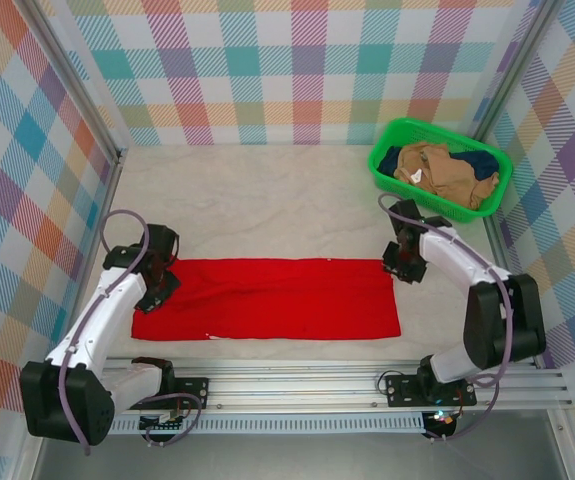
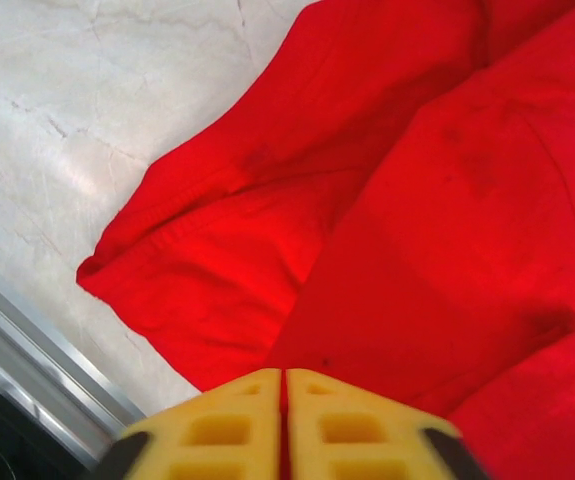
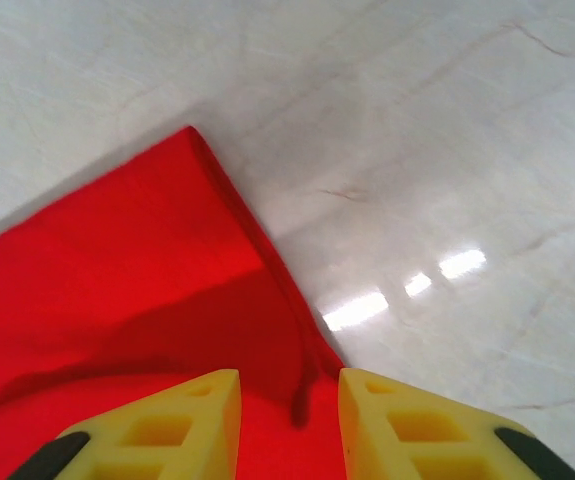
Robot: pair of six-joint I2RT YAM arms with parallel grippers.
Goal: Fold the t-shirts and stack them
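Where the red t-shirt [image 1: 267,298] lies, top view: flat on the pale table [image 1: 267,200], in a long band; its long axis runs left to right, parallel to the metal rail [image 1: 347,385] at the near edge
Writing, top view: a small white speck sits at the band's near edge, too small to read
Left gripper [image 1: 157,290], top view: over the band's left end, near its far corner; its jaws cannot be made out from up here
Right gripper [image 1: 399,268], top view: at the band's far right corner
Green basket [image 1: 382,165], top view: far right of the table, well apart from the red band; the tan t-shirt [image 1: 442,172] is bunched inside it, with the dark navy t-shirt [image 1: 484,163] beneath and beside it
Left wrist view: red cloth in overlapping folds, one rounded lobe reaching toward the rail; the yellow fingers [image 2: 217,430] stand almost together with a thin slit between them; whether they grasp the cloth or have let it go, I cannot tell
Right wrist view: a sharp red corner points away across bare table; a raised ridge of the cloth's edge runs down into the gap between the yellow fingers [image 3: 167,430], which stand clearly apart and loose of it; glare spots shine on the table beside it
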